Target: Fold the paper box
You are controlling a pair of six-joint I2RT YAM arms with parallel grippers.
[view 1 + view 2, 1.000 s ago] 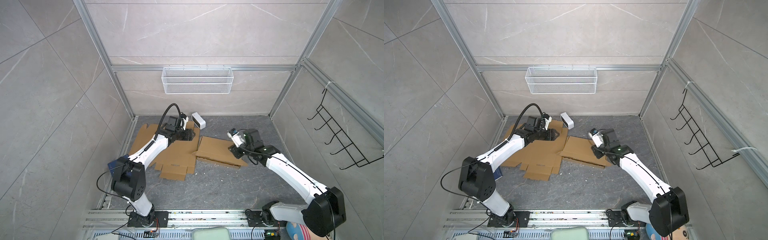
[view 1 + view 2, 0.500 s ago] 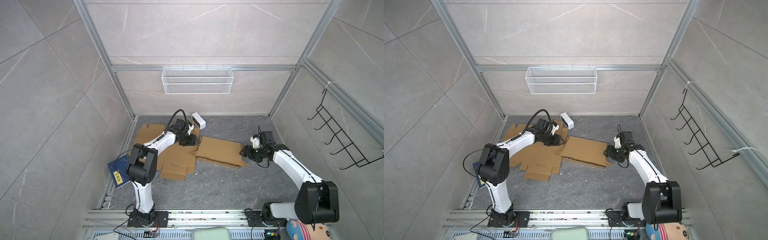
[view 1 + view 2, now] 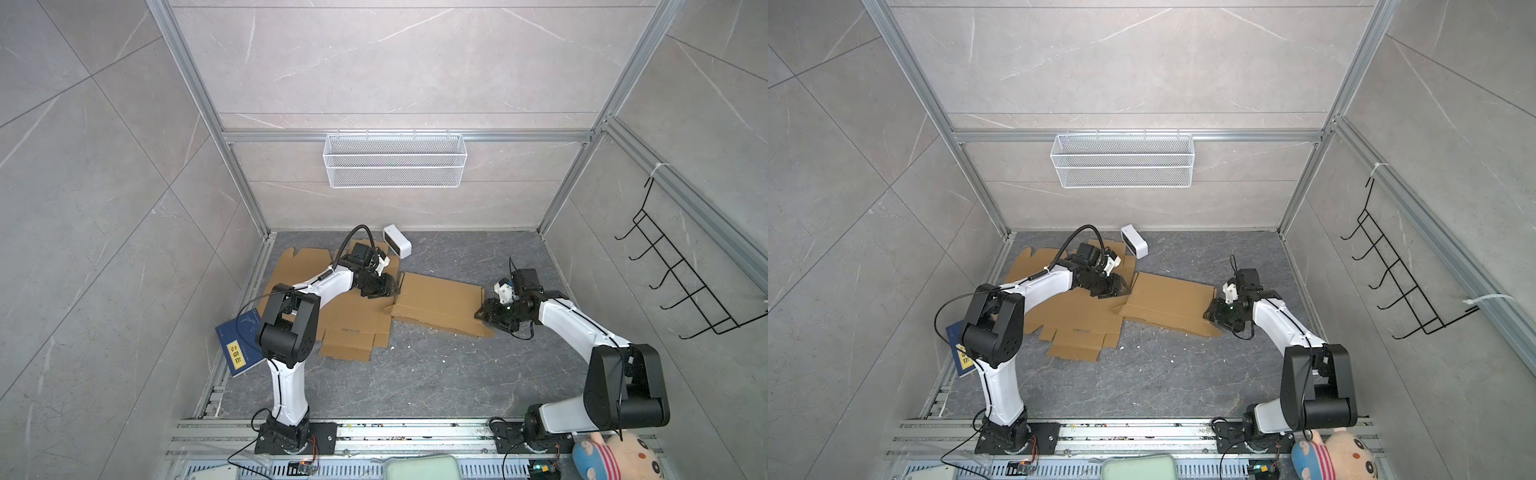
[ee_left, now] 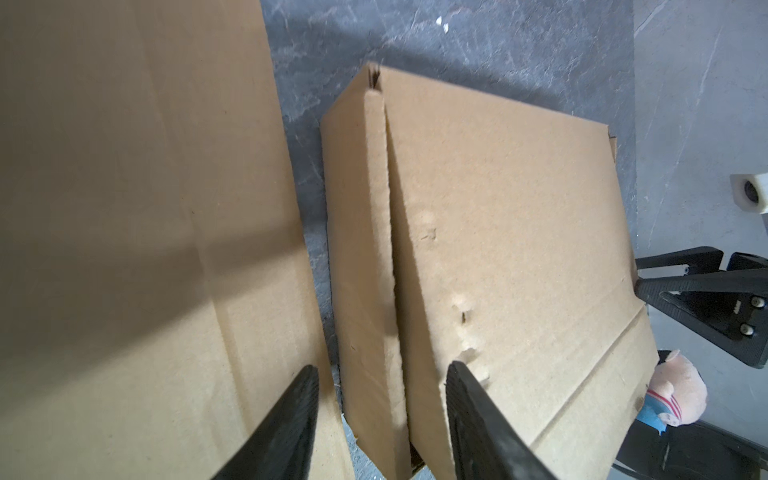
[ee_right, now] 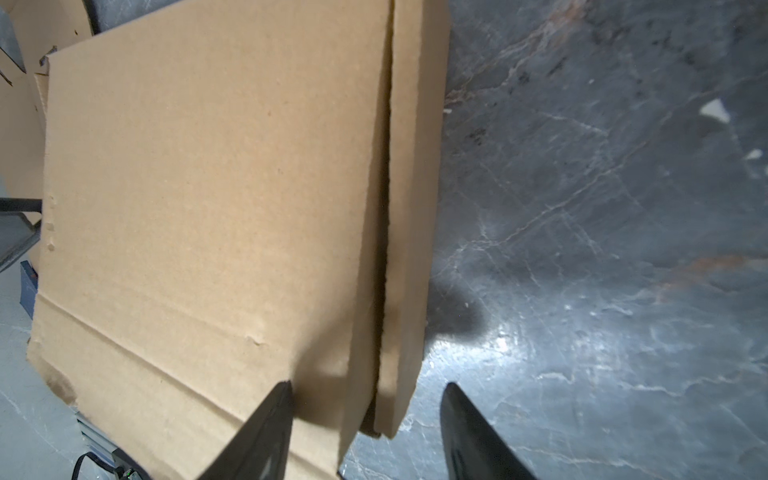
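On the floor in front of the wire basket (image 3: 395,166), toward its right-arm end: the paper box (image 3: 438,305), formed and shallow, its lid panel lowered on top.

- Second piece, a flat cardboard sheet (image 3: 353,316), lies in front of the basket's left-arm end. From the left wrist it sits beside the box with a strip of dark floor (image 4: 457,37) between them. Whether it belongs to the job I cannot tell.
- Left gripper (image 3: 388,289): at the box end lying below the basket's middle. In the wrist view (image 4: 381,365) the jaws stand about half apart, straddling a narrow strip along the box's edge. One finger is over the top panel, the other over the gap beside the sheet. No pinch seen.
- Right gripper (image 3: 484,316): at the box end just past the basket's right-arm end. In the wrist view (image 5: 368,384) the jaws are parted about as much, one finger over the panel, the other over bare floor, with the box's edge between them. Nothing held.

Progress, as I judge it: late.
- Done: both arms posted at opposite ends.
- Not done: the lid is not fully closed and its front flap is not tucked in.
- Left: take hold at each end, press the lid down, tuck in its front flap and edges.
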